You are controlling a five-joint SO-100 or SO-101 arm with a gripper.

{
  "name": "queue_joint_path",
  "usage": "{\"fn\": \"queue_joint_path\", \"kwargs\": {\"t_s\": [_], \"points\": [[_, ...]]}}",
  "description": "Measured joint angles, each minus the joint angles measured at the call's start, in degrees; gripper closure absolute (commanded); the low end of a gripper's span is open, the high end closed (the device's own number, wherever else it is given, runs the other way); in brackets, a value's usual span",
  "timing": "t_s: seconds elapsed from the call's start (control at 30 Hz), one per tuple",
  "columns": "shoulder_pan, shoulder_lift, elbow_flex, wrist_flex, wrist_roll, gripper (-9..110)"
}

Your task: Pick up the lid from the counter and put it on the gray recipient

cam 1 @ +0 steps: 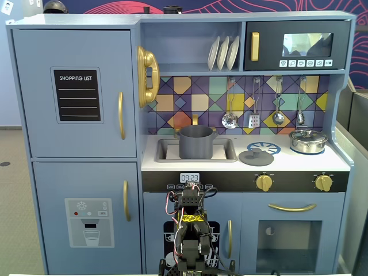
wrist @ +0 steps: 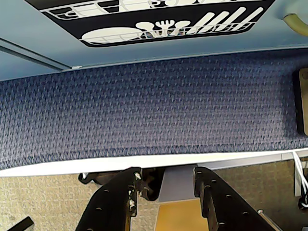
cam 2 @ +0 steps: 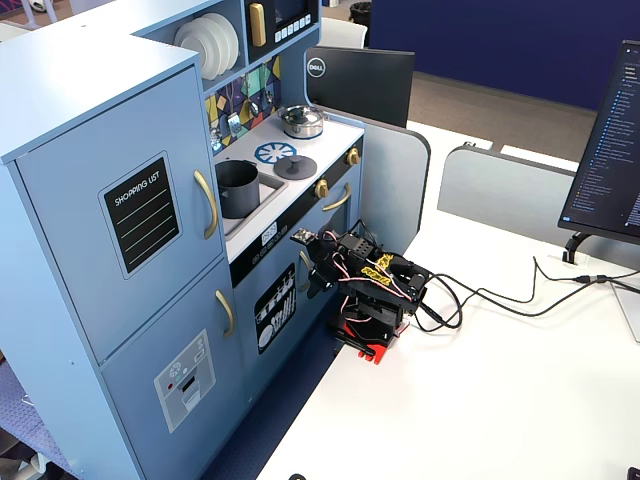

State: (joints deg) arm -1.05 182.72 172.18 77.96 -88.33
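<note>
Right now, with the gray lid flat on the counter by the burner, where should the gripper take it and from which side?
Take the lid by its small central knob, coming straight down from above. It lies flat and low on the counter, so its thin rim offers the fingers little, while the knob stands up. The gray pot sits in the sink to its left in a fixed view. The gripper is open and empty.

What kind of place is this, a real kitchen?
Probably an office or lab: a toy kitchen stands beside a white desk with a computer monitor and a small robot arm.
</note>
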Motion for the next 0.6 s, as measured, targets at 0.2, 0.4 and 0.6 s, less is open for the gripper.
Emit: {"fn": "queue_joint_path", "kwargs": {"t_s": [0.2, 0.4, 0.6], "points": [[3.69, 0.0, 0.0, 0.0, 0.0, 101], [3.87, 0.0, 0.0, 0.0, -0.09, 101], [3.87, 0.0, 0.0, -0.35, 0.62, 101]]}}
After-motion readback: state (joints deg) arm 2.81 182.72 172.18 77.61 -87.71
